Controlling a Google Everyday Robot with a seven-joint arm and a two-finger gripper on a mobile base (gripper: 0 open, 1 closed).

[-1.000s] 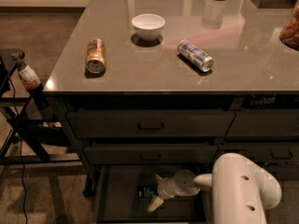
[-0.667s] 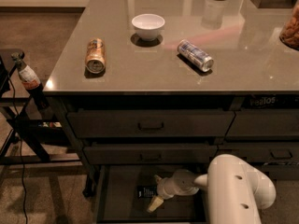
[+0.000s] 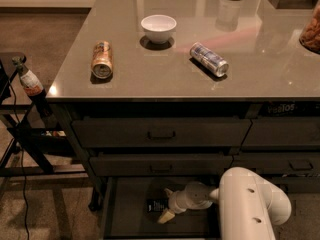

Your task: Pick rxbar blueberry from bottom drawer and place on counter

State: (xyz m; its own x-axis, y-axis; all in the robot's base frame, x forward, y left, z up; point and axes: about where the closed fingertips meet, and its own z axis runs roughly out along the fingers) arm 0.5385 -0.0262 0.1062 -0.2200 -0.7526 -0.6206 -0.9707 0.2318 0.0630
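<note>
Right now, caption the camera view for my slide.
Gripper in the open bottom drawer, jaws spread at the rxbar blueberry; counter above holds white bowl, tan can, silver-blue can.

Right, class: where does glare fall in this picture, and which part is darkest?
Camera view: bright highlights and reflections streak the glossy grey-brown counter; the wide dark grey bottom drawer lies in deep shadow, where the white claw sits by the small dark blue rxbar blueberry wrapper.
</note>
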